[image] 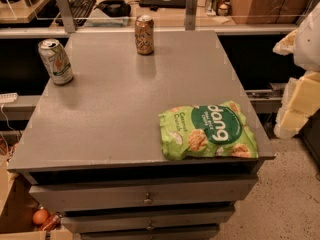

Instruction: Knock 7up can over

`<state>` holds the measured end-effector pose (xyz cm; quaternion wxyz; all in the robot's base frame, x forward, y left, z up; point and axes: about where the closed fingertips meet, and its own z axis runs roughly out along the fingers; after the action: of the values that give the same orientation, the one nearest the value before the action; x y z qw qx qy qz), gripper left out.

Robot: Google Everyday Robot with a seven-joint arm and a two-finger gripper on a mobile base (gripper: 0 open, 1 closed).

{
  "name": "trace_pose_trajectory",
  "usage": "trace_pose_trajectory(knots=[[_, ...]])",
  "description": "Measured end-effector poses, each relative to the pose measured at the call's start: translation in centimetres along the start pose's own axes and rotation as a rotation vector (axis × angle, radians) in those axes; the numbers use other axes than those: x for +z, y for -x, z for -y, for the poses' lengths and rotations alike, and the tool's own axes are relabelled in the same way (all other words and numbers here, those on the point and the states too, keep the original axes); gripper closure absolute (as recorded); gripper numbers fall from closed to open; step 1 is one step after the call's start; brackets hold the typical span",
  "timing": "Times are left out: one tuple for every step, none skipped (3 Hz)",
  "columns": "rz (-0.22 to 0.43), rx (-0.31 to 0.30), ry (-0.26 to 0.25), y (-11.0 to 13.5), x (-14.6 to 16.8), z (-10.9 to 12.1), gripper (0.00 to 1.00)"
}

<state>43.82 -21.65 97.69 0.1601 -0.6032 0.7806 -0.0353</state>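
The 7up can (55, 61), white and silver with green lettering, stands upright near the back left edge of the grey cabinet top (115, 109). My gripper (296, 104) shows as pale white and yellowish shapes at the right edge of the camera view. It is beyond the cabinet's right side, far from the can and touching nothing on the top.
An orange-brown patterned can (144, 34) stands upright at the back centre. A green snack bag (207, 130) lies flat at the front right corner. Drawers (147, 198) sit below the top. A desk (165, 15) with a keyboard (80, 5) runs behind.
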Motion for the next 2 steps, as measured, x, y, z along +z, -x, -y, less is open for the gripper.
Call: trace_pose_trajectory(knots=[[0.0, 0.0, 0.0, 0.0, 0.0, 0.0, 0.0], [0.026, -0.016, -0.002, 0.73, 0.08, 0.18, 0.0]])
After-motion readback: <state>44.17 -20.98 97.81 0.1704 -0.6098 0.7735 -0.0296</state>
